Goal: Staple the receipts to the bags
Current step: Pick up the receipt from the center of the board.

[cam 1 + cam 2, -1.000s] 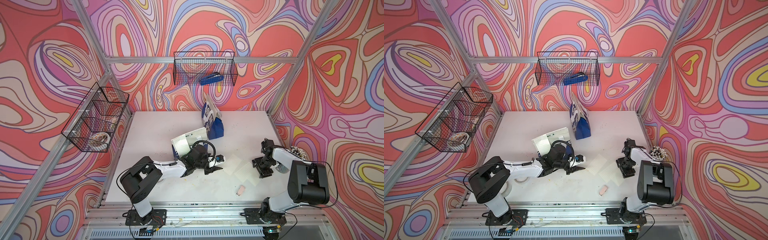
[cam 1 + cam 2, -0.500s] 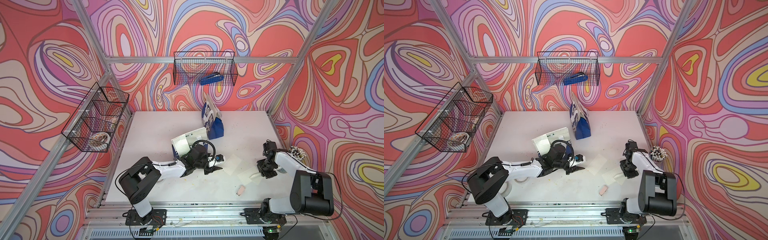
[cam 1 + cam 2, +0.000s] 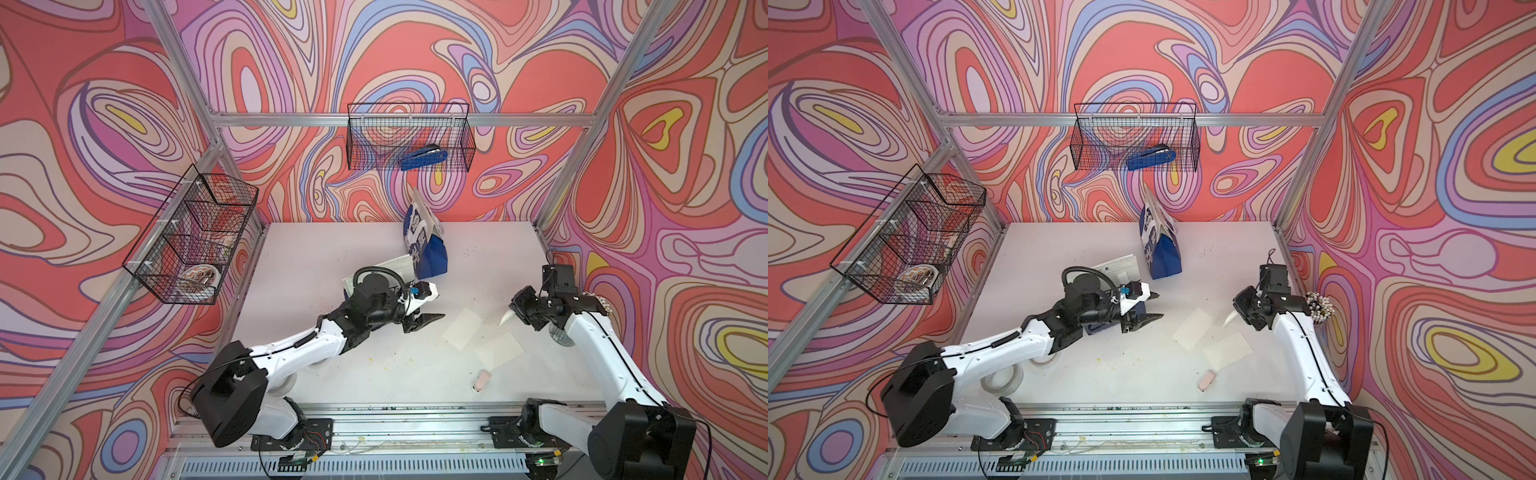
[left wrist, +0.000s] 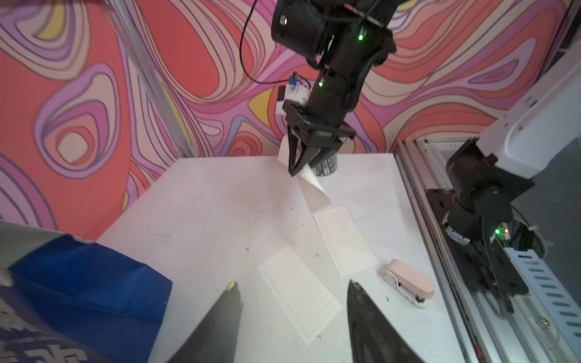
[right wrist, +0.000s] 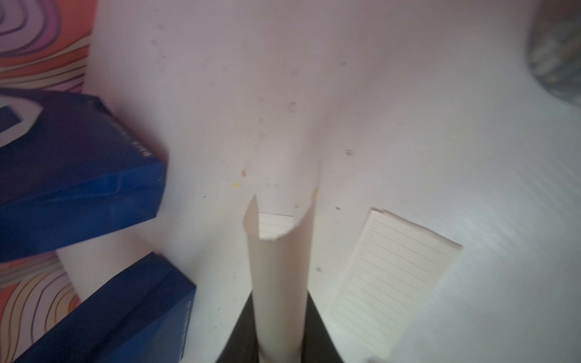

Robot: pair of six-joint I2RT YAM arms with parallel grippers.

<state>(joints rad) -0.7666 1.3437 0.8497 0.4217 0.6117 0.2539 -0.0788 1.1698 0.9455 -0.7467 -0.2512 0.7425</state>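
A curled receipt (image 4: pixel 314 191) is grasped by the right fingers (image 4: pixel 319 155); the left fingers (image 4: pixel 220 323) are released. The receipt should be laid flat on the bag (image 4: pixel 88 283), lower left.

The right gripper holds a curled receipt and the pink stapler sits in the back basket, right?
No. The right gripper does hold a curled receipt, but the pink stapler lies on the table, as the left wrist view shows.
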